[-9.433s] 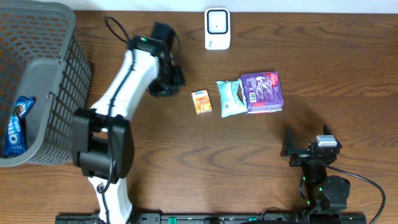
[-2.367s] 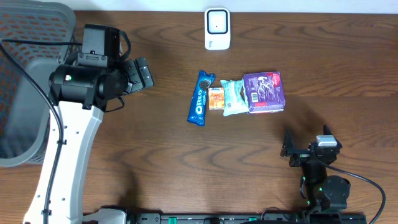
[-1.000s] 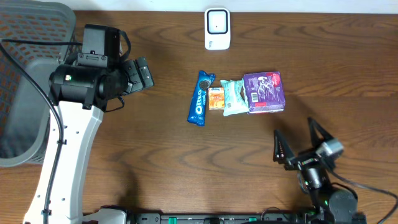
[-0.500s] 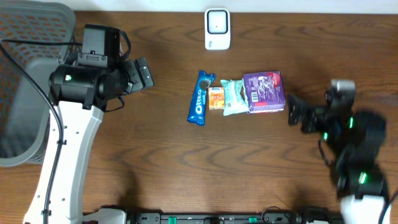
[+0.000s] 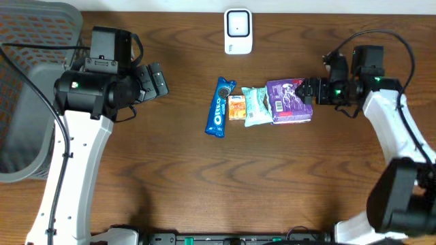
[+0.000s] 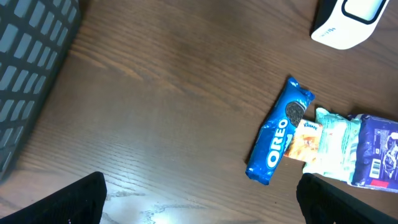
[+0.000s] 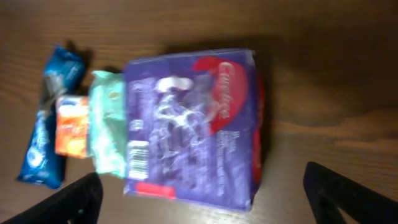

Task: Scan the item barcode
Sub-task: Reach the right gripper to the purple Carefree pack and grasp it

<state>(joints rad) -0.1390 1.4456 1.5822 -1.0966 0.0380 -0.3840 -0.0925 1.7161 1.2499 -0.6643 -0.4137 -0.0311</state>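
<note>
Right gripper (image 5: 311, 92): fingers spread wide, gripping nothing. The purple packet (image 7: 193, 124) lies flat on the table (image 5: 204, 184) just ahead of the fingertips, in line with the gap between them. I cannot tell if they touch it. Its barcode (image 7: 138, 159) faces up at the end farthest from these fingers, beside the green packet (image 5: 255, 106), orange packet (image 5: 236, 107) and Oreo pack (image 6: 278, 140). Left gripper (image 5: 153, 82): fingers spread, empty, the row well ahead of them. The scanner (image 5: 238, 30) stands well apart from both pairs of fingers.
</note>
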